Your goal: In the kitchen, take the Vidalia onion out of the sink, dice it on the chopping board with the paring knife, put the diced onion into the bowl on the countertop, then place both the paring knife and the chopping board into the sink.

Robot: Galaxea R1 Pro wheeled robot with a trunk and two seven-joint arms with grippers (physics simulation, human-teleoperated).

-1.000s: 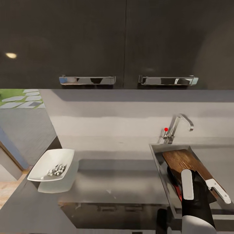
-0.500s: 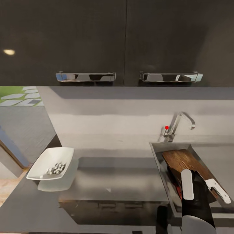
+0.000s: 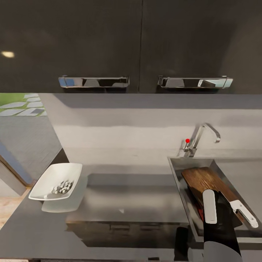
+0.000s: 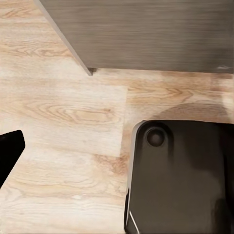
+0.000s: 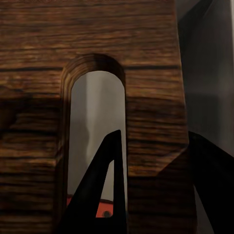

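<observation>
The chopping board [image 3: 203,180] leans tilted inside the sink [image 3: 177,171], slot handle toward me. In the right wrist view, one finger [image 5: 105,190] of my right gripper [image 5: 154,134] goes through the board's [image 5: 97,34] slot and the other sits outside its edge, so the jaws are shut on the wood strip. A red bit of the paring knife [image 3: 199,214] shows under the board, and the knife [image 5: 100,210] shows again through the slot. The white bowl [image 3: 49,178] on the countertop [image 3: 127,196] holds pale diced onion [image 3: 62,187]. A single dark left fingertip [image 4: 7,153] hangs over wood floor.
The curved tap [image 3: 202,136] with a red dot stands behind the sink. Dark upper cabinets with chrome handles [image 3: 92,81] hang over the counter. The left wrist view shows my dark base [image 4: 180,180] and a grey cabinet side [image 4: 146,34].
The whole head view has shifted, so the camera moved. The board and right arm keep their places relative to one another.
</observation>
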